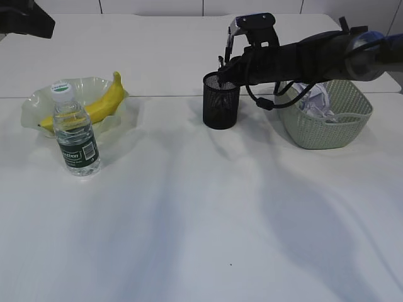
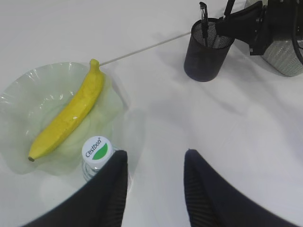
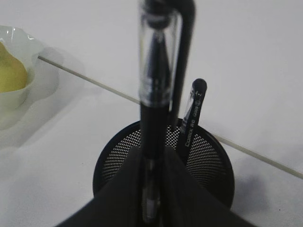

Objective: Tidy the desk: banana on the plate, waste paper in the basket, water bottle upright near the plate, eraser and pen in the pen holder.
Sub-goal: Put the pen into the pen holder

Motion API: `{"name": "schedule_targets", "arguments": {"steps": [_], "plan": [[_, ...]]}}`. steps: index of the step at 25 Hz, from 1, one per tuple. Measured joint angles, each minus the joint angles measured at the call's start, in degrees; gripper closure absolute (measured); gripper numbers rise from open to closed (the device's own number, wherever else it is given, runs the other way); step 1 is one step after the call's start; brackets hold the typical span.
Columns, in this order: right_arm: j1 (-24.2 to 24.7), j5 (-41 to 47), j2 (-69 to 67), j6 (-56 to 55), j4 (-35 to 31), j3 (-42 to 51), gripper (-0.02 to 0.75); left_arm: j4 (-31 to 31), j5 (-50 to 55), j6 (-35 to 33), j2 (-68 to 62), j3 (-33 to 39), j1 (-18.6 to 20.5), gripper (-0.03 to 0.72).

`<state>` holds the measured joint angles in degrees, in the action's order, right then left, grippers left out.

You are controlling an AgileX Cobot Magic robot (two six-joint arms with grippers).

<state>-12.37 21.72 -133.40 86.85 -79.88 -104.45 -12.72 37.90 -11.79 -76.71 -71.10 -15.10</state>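
Observation:
The yellow banana (image 1: 101, 104) lies on the pale green plate (image 1: 31, 107). A clear water bottle (image 1: 75, 135) with a white cap stands upright just in front of the plate. My right gripper (image 3: 154, 170) is shut on a black pen (image 3: 158, 71) with a clear cap, held upright over the black mesh pen holder (image 1: 221, 104). A second pen (image 3: 191, 120) stands inside the holder. Crumpled waste paper (image 1: 317, 99) lies in the green basket (image 1: 327, 129). My left gripper (image 2: 155, 153) hangs open and empty above the bottle cap (image 2: 98, 150). The eraser is out of view.
The right arm (image 1: 315, 56) stretches from the right edge across the basket to the holder. The left arm (image 1: 25, 19) shows only as a dark shape at the top left corner. A seam (image 1: 157, 96) runs across the white table behind the objects.

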Motion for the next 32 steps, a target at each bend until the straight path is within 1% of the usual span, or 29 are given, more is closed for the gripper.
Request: {"name": "schedule_targets", "arguments": {"steps": [5, 12, 19, 28, 32], "plan": [[0.0, -0.8, -0.9, 0.4, 0.0, 0.0, 0.673, 0.0, 0.1, 0.0, 0.0, 0.0, 0.0, 0.399], [0.0, -1.3, -0.9, 0.6, -0.5, 0.0, 0.586, 0.0, 0.1, 0.0, 0.0, 0.0, 0.0, 0.399], [0.0, -1.3, -0.9, 0.7, -0.6, 0.0, 0.542, 0.0, 0.1, 0.0, 0.0, 0.0, 0.0, 0.399], [0.0, -1.4, -0.6, 0.7, -0.7, 0.0, 0.526, 0.0, 0.1, 0.0, 0.0, 0.0, 0.0, 0.399], [0.0, -1.4, 1.7, -1.7, 0.6, 0.0, 0.525, 0.3, 0.1, 0.0, 0.0, 0.0, 0.0, 0.399]]}}
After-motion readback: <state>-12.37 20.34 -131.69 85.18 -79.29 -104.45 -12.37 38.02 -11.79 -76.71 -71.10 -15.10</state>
